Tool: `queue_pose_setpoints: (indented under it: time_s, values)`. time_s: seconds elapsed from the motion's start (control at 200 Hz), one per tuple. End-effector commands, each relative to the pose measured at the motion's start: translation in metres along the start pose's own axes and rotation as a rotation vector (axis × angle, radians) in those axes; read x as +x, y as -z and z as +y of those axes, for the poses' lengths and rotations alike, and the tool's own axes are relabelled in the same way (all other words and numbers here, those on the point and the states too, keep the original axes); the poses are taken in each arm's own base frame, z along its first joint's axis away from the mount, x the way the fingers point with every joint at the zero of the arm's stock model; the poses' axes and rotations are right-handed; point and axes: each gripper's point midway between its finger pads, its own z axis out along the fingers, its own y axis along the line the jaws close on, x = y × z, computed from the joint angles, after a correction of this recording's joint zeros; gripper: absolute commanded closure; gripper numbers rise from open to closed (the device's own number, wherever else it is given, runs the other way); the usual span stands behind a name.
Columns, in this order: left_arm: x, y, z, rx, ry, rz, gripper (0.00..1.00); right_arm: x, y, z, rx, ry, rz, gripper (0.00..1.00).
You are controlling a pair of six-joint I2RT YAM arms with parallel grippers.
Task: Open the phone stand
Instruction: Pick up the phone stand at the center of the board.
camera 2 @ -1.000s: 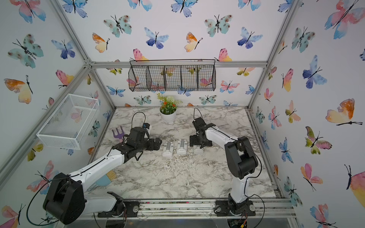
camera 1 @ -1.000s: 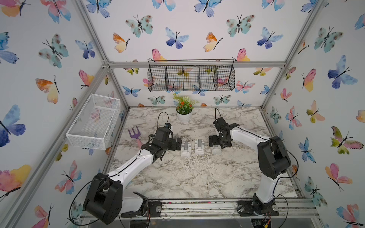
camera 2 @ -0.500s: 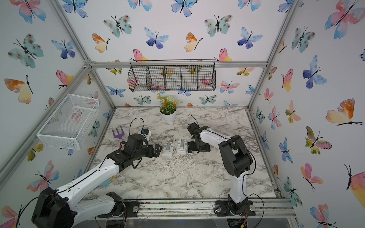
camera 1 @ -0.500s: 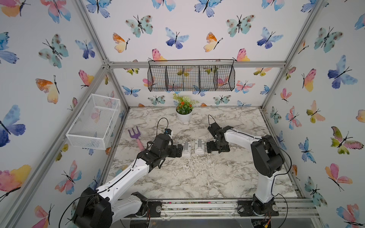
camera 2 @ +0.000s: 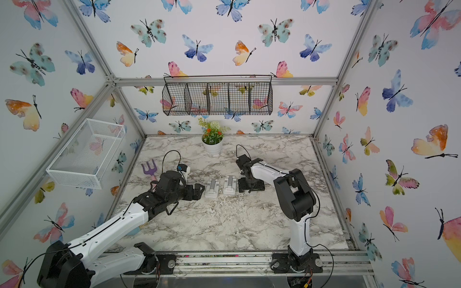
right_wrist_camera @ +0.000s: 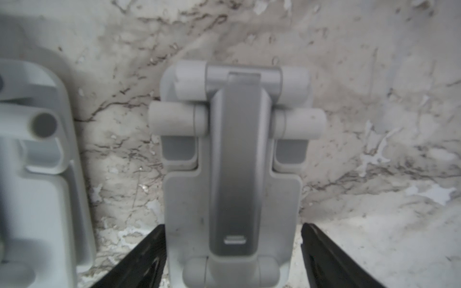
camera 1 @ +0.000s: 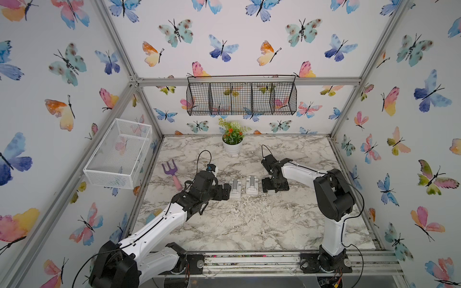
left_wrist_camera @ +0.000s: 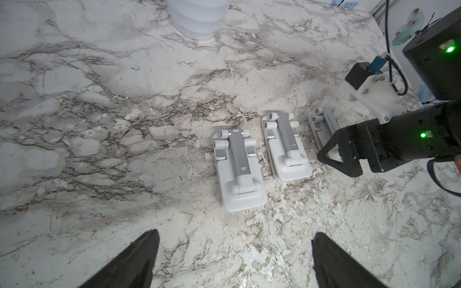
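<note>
phone stand (right_wrist_camera: 232,162) flat, long axis in line with right end effector (right_wrist_camera: 233,226) | jaws wide astride its near end, grip uncertain | left end effector (left_wrist_camera: 234,233) wide, farther off

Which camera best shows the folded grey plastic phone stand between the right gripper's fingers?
Right wrist view: phone stand centred, close up. Left wrist view shows one end behind the right gripper; top views mostly hide it.

The phone stand (right_wrist_camera: 237,162) looks like matt pale grey plastic, with a smoother satin grey centre bar. The tabletop (left_wrist_camera: 99,104) has a marble print, rough and flaking beside the stand. The hanging basket (camera 1: 240,98) is black metal wire, and the side basket (camera 1: 117,154) is white mesh.
</note>
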Motion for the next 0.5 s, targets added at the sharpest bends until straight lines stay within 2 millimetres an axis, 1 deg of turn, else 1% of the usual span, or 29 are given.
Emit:
queue_pose_setpoints:
  time_s: [0.0,0.145,0.205,0.27,0.31,0.36,0.395,0.44,0.496]
  values:
    - [0.0054,0.0034,0.0027,-0.011,0.005,0.004,0.02,0.0009,-0.0015,-0.0038,0.027,0.005,0.001,0.17]
    - [0.0084,0.0036,0.0041,-0.012,0.01,0.007,0.02,0.0013,-0.0022,-0.0024,0.02,0.005,0.007,0.25]
    - [0.0099,0.0034,0.0051,-0.015,0.011,0.009,0.02,0.0009,-0.0016,-0.0018,0.016,0.003,0.005,0.26]
    - [0.0102,0.0036,0.005,-0.014,0.011,0.009,0.02,0.0003,0.0001,-0.0015,0.013,0.003,0.0,0.32]
    - [0.0105,0.0034,0.0051,-0.015,0.011,0.009,0.02,0.0002,0.0005,-0.002,0.015,0.002,0.0,0.33]
    - [0.0112,0.0032,0.0052,-0.015,0.01,0.01,0.02,0.0,0.001,-0.0014,0.012,0.002,-0.001,0.32]
    - [0.0115,0.0028,0.0052,-0.015,0.008,0.011,0.02,0.0002,0.0008,-0.0011,0.01,0.004,0.001,0.3]
    - [0.0121,0.0022,0.0053,-0.014,0.008,0.013,0.02,0.0004,0.0012,-0.001,0.009,0.006,0.001,0.25]
    - [0.0129,0.0015,0.0056,-0.015,0.007,0.016,0.02,0.0,0.0015,-0.0008,0.008,0.005,0.001,0.23]
